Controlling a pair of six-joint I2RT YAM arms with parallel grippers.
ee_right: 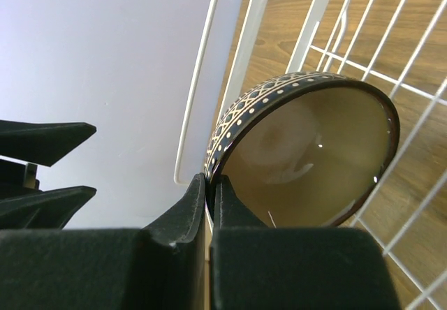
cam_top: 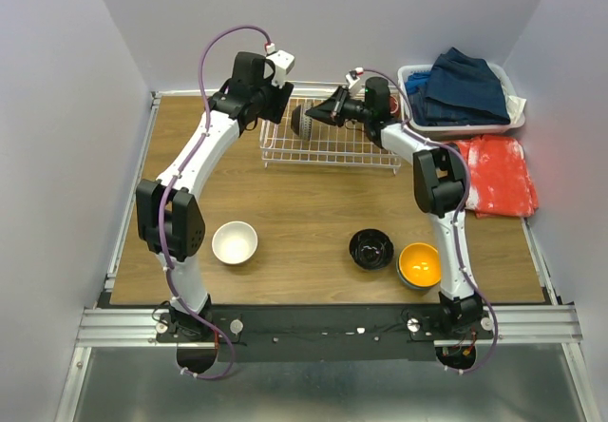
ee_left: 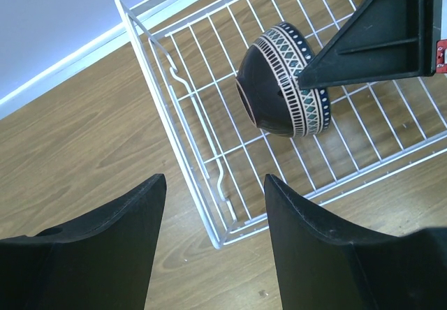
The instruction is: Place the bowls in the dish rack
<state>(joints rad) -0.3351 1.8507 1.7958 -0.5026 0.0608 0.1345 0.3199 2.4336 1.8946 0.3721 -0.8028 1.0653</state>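
My right gripper (cam_top: 316, 118) (ee_right: 209, 184) is shut on the rim of a patterned dark bowl (cam_top: 303, 121) (ee_left: 283, 79) (ee_right: 307, 156) with a tan inside, holding it on edge inside the white wire dish rack (cam_top: 328, 146) (ee_left: 209, 177) (ee_right: 335, 17). My left gripper (cam_top: 269, 108) (ee_left: 213, 191) is open and empty, hovering above the rack's left end. A white bowl (cam_top: 234, 242), a glossy black bowl (cam_top: 370, 248) and an orange bowl (cam_top: 419, 264) sit upright on the near part of the table.
A white plastic basket (cam_top: 516, 118) with blue clothes (cam_top: 461, 87) stands at the back right. A red-orange cloth (cam_top: 499, 173) lies to the right of the rack. The back wall is close behind the rack.
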